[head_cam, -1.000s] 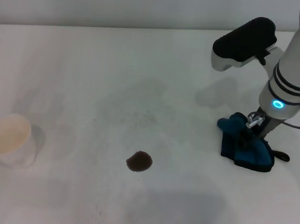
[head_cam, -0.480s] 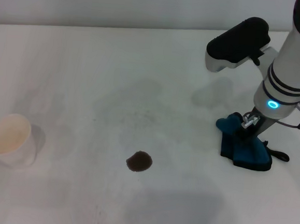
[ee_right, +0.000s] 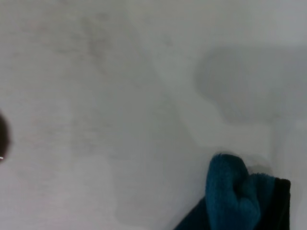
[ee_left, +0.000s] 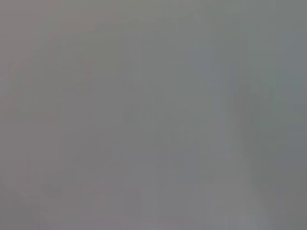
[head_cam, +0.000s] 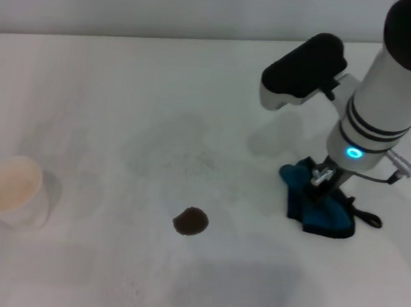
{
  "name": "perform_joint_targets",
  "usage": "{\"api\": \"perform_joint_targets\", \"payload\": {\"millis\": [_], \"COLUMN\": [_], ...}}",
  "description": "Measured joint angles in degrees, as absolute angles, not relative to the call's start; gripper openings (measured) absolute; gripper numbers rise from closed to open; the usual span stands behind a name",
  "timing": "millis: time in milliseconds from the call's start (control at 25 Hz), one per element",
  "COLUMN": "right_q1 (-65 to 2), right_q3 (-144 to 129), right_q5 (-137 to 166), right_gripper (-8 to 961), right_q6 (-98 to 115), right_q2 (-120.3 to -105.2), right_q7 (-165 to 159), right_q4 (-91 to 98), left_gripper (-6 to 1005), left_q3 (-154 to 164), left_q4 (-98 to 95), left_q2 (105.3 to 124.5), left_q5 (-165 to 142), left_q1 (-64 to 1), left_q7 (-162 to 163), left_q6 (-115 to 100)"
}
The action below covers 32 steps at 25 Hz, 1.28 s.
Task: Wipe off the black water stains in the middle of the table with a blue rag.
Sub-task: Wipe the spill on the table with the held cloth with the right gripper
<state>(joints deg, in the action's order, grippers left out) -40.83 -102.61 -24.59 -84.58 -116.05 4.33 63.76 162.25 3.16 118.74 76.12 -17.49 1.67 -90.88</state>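
The black water stain (head_cam: 190, 221) is a small dark brown blot near the middle of the white table (head_cam: 124, 104). The blue rag (head_cam: 325, 216) lies bunched on the table to the right of the stain, its black loop trailing at its right. My right gripper (head_cam: 323, 187) stands upright over the rag's top and is shut on it. In the right wrist view the rag (ee_right: 230, 196) shows at one corner and the stain (ee_right: 2, 139) at the left edge. My left gripper is out of view; the left wrist view shows only plain grey.
A white paper cup (head_cam: 10, 191) stands at the table's left side. Faint grey smudges (head_cam: 191, 152) lie behind the stain. The table's far edge meets a pale wall.
My right arm has moved left toward the stain, dragging the rag with it across the table. The stain and the cup have not moved.
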Motion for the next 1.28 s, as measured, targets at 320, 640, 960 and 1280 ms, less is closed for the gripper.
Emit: {"api": "perform_joint_targets", "payload": {"millis": [320, 640, 960, 1280], "right_q1": [-42.6, -47.3, -54.4, -58.4], "right_q3": [-107.1, -113.8, -120.6, -126.4], "right_q5": [-32.6, -39.0, -46.2, -54.8], "right_gripper": [61, 61, 60, 61], "right_q6": [-82.5, -78.2, -72.0, -69.4], "right_q2": [-116.2, -116.2, -116.18, -116.19], "right_q7": [4.5, 1.9, -0.9, -0.5], "right_q4": [64.7, 64.3, 60.7, 58.6], "left_gripper": [865, 865, 866, 866], "left_q3": [162.2, 162.2, 162.2, 162.2], "left_q4": [3.2, 3.2, 3.1, 2.7], "left_q2": [118.74, 118.74, 118.89, 118.91], "left_q5": [76.1, 76.1, 76.1, 76.1], "left_q1": [-17.6, -18.3, -18.6, -18.6], "left_q7": [1.7, 1.1, 0.8, 0.8], "left_q6": [-91.0, -91.0, -91.4, -91.2]}}
